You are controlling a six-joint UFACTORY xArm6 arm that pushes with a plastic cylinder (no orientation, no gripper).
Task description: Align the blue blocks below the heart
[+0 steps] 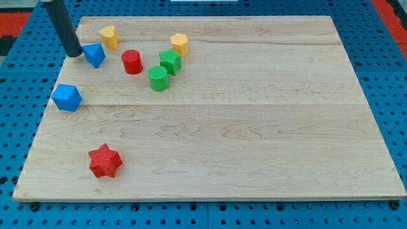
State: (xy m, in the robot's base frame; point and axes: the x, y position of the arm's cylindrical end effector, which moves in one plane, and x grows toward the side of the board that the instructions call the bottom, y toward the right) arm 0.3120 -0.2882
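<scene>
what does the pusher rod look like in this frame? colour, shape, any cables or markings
A plain dark, near-black cylindrical rod, smooth and matte, no cables, labels or markings visible. My tip is blunt and the same width as the shaft. The arm above is cut off by the view's top.

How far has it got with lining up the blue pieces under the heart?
Nothing looks finished yet. The yellow heart sits near the view's top left. My tip is just left of one blue block, which lies below the heart and slightly left of it. The other blue block sits lower and further left, still to be brought into line.
</scene>
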